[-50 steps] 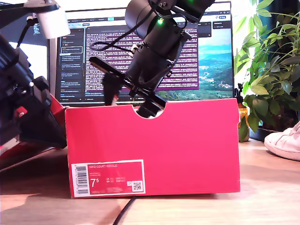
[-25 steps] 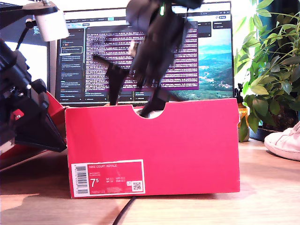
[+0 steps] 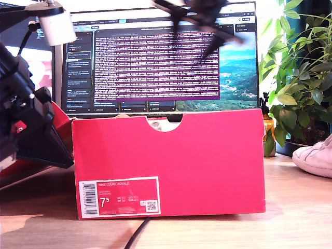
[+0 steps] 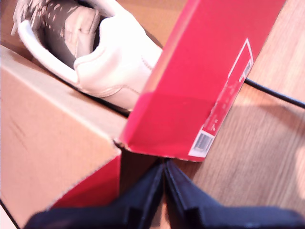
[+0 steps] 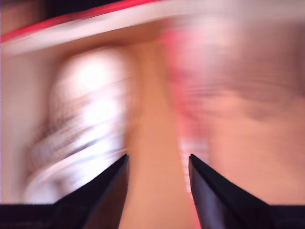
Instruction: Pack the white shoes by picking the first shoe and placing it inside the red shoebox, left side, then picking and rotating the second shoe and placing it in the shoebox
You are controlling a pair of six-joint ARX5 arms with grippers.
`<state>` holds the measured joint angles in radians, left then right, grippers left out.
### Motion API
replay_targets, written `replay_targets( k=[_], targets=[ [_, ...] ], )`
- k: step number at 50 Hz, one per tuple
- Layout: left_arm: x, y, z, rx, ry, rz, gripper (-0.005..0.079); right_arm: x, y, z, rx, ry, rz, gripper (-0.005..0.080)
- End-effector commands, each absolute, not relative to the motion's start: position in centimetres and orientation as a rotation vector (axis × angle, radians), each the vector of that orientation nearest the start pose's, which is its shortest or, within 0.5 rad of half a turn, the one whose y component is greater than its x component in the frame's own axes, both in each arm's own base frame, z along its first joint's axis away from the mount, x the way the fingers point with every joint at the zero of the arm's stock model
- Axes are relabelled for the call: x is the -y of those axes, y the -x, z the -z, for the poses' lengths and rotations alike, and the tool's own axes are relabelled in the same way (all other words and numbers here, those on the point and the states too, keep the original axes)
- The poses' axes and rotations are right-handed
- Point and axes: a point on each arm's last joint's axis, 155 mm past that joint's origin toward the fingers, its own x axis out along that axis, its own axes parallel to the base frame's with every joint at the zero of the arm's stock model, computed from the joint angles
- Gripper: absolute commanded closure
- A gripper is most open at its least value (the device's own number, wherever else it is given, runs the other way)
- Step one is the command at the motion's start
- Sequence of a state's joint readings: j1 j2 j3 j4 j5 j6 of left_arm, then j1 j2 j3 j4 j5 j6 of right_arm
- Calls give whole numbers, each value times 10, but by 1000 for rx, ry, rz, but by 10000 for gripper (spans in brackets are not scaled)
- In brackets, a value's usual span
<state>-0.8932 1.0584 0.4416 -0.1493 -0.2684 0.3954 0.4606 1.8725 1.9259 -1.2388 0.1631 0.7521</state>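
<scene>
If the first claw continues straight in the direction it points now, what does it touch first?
Probably the red shoebox: its corner stands just ahead of my first claw, whose jaws are shut. Depth is unclear.

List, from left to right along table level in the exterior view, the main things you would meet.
Black arm → red shoebox → potted plant → white shoe at the exterior view's right edge.

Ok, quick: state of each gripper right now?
My first gripper: closed, holding nothing.
My second gripper: open, empty, above the white shoe.
</scene>
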Motion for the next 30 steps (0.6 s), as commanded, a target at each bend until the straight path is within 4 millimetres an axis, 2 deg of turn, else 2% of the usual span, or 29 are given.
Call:
replay_targets(
  k=[1, 10, 22, 30],
  targets=[
    [208, -230, -74, -525, -783, 723, 762, -149, -402, -198, -1129, -334, 264, 396],
    [208, -230, -74, -525, -783, 723, 762, -97, -393, -195, -1113, -336, 502, 396],
    [208, -230, -74, -525, -783, 723, 762, -76, -397, -201, -1050, -363, 598, 396],
    [208, -230, -74, -526, -783, 722, 762, -64, -391, -197, -1041, -408, 659, 395]
  ],
)
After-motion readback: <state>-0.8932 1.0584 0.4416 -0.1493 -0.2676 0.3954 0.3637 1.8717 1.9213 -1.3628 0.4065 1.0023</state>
